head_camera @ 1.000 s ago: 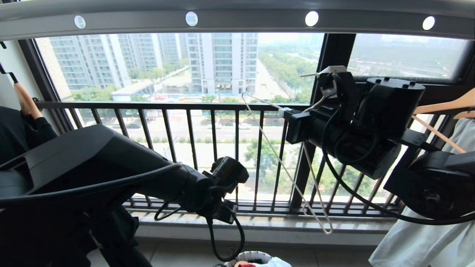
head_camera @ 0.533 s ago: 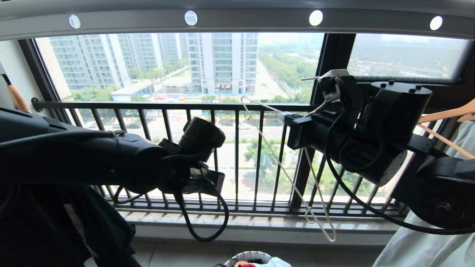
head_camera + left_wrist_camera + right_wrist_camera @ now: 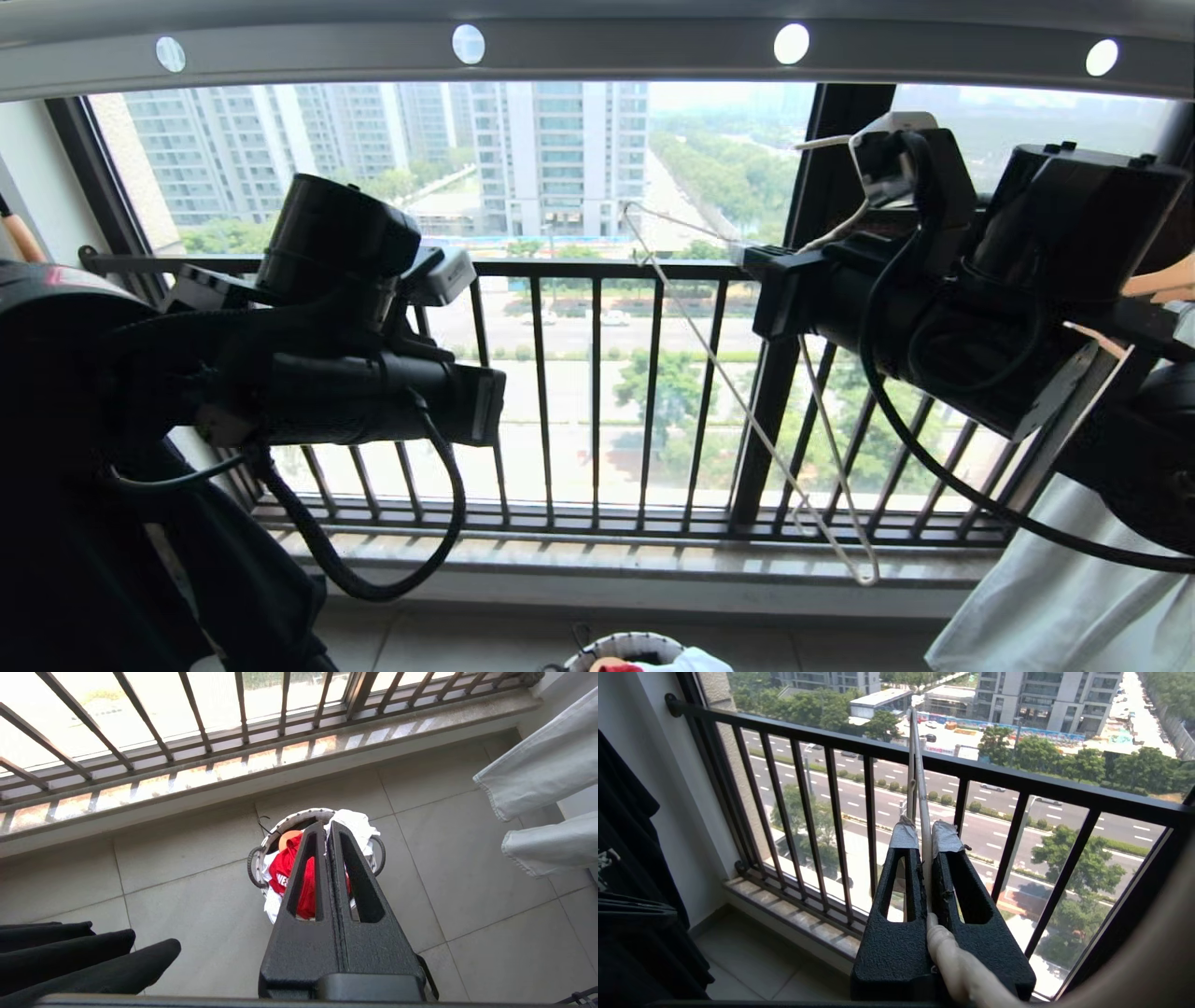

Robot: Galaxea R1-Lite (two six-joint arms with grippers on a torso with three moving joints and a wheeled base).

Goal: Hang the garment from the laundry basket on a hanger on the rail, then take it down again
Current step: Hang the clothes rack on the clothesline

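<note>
Right gripper (image 3: 926,833), centre frame, clamps the hanger (image 3: 920,788) before the railing (image 3: 1017,779); left gripper (image 3: 327,833), clenched empty, hangs above the basket (image 3: 299,817) and garment (image 3: 280,868).

Grey tile floor (image 3: 187,849), black balcony railing (image 3: 597,392), tower blocks (image 3: 560,149) beyond, daylight.

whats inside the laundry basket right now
The laundry basket holds the red garment with white cloth around it. The shut left hand covers its middle; its bottom is hidden.

Red garment (image 3: 308,884) crumpled in laundry basket (image 3: 299,817); white hanger (image 3: 747,411) tilted below rail (image 3: 597,47).
</note>
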